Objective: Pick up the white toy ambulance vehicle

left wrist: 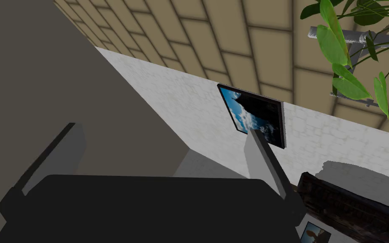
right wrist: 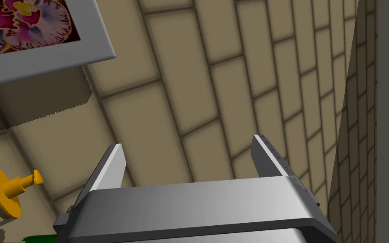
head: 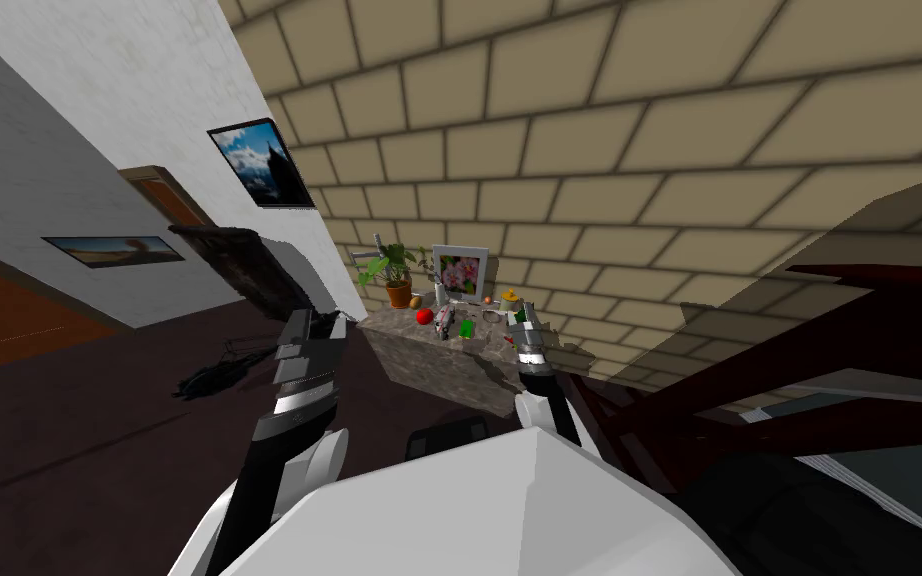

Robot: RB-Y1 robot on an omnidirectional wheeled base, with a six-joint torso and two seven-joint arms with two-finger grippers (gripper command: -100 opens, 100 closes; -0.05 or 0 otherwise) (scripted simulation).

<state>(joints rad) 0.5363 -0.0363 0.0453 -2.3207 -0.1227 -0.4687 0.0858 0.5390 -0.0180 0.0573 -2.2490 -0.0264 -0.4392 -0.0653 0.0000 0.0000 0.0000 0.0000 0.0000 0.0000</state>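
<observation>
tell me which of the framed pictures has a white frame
The pink flower picture standing on the counter; the sky picture and the landscape have dark frames.

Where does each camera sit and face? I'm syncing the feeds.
Head view: on the head, looking down at the counter; left gripper and right gripper show.
Left wrist view: on the left hand, facing the sky picture; open fingers.
Right wrist view: on the right hand, facing the tiled wall; open fingers.
Shared: flower picture, head and right wrist views.
</observation>
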